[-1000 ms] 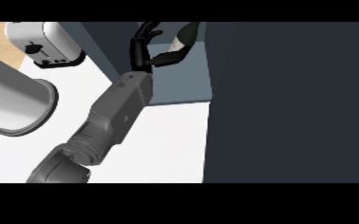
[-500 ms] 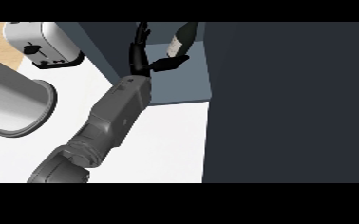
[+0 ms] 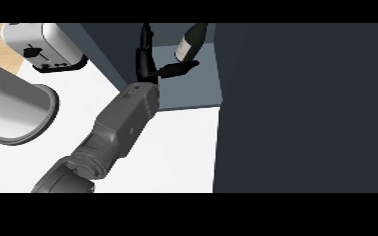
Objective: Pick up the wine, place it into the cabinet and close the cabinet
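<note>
as the wine bottle stands inside the open cabinet, it is judged heavy, rigid, smooth and breakable, best gripped round its body. the left hand is seen beside it, fingers straight, thumb extended toward it, nothing held.

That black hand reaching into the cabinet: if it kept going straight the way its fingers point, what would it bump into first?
Probably nothing nearby. The left hand points deeper into the cabinet; the wine bottle sits to its right, off that line. The back wall is out of view.
</note>
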Available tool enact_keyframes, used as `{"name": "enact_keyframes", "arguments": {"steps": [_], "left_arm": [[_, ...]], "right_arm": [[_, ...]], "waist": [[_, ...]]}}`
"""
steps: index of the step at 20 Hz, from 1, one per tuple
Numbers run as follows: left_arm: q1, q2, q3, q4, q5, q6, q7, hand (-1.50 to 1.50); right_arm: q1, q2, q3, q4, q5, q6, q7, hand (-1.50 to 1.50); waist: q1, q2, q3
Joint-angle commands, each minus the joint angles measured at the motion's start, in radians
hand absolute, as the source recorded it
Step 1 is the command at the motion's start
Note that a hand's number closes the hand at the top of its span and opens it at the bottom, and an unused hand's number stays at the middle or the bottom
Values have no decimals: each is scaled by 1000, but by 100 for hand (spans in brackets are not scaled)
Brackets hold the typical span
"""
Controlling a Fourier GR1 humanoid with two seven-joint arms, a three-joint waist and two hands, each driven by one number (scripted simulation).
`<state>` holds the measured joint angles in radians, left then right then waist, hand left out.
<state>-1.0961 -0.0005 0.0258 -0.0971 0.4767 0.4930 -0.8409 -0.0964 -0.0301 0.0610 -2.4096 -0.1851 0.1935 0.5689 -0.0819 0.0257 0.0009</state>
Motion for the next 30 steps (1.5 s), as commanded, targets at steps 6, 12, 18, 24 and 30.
{"name": "enact_keyframes", "arguments": {"steps": [6, 12, 18, 24, 30], "left_arm": [[18, 9, 3, -5, -12, -94, -21, -150], [65, 5, -8, -6, -23, -173, -45, -150], [93, 0, -13, -12, 13, -204, -68, -150], [91, 0, -30, -46, 76, -229, -52, -150], [136, 0, -153, -140, 170, -215, -11, -150]], "right_arm": [[4, -22, -13, -95, -57, -11, 80, -150], [42, -3, -3, -75, -46, -11, 36, -150], [35, 8, 57, -65, -8, -5, 28, -150], [24, 11, 84, -124, 8, -48, 88, -150], [-20, -7, 44, -68, 0, -57, 97, -150]], "waist": [[11, -3, -3], [25, -7, -2], [9, -9, -2], [9, -16, -2], [16, -21, -2]]}}
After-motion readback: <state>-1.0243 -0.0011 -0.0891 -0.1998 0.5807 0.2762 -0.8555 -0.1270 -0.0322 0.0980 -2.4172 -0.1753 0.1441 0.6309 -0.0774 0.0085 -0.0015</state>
